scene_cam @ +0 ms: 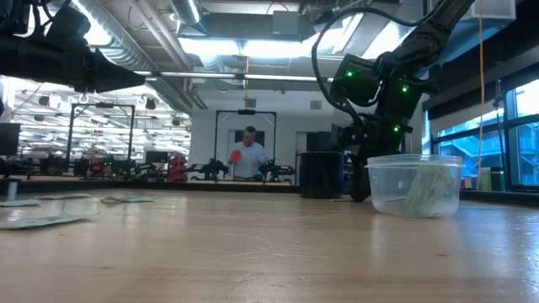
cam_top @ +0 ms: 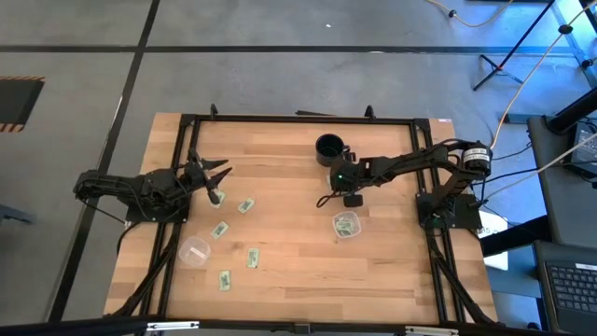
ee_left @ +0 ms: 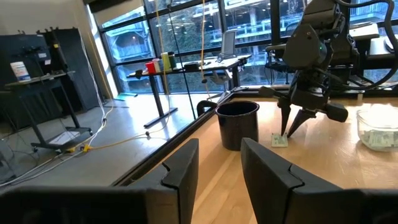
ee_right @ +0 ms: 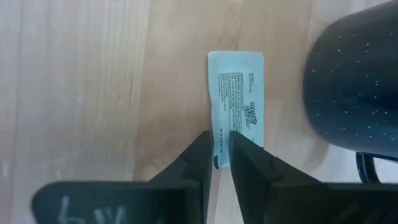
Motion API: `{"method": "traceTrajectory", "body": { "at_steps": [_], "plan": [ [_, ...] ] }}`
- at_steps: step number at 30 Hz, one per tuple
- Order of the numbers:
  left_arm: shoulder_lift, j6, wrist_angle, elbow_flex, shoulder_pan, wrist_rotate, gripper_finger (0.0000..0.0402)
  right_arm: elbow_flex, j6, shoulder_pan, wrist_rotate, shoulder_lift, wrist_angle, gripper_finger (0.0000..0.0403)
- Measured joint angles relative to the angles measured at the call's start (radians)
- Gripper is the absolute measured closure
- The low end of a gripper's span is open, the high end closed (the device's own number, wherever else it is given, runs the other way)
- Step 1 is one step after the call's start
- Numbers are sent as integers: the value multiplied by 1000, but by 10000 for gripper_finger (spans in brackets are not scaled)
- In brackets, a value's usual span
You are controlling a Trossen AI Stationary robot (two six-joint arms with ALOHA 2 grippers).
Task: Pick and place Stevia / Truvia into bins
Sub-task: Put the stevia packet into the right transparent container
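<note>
- The right gripper (ee_right: 222,152) points down at the wooden table (cam_top: 298,271), its fingers closing over the end of one pale sachet (ee_right: 236,102) lying flat just beside the black mug (ee_right: 351,87).
- The left gripper (cam_top: 216,177) hovers over the table's left side, its fingers spread apart and empty.
- A clear cup (cam_top: 347,225) near the right arm holds several sachets.
- A second clear cup (cam_top: 194,250) stands near the left arm.
- Loose sachets (cam_top: 245,206) lie scattered between the two cups.
</note>
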Motion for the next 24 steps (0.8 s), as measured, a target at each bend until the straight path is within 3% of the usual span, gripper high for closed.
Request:
{"method": "traceTrajectory", "body": {
  "at_steps": [9,16,24],
  "plan": [
    [0,0,0,0,0,0,286,0,2,0,9,2,2,396],
    [0,0,0,0,0,0,286,13,62,0,12,-6,-16,400],
    [0,0,0,0,0,0,286,176,207,55,7,-128,-309,402]
  ]
}}
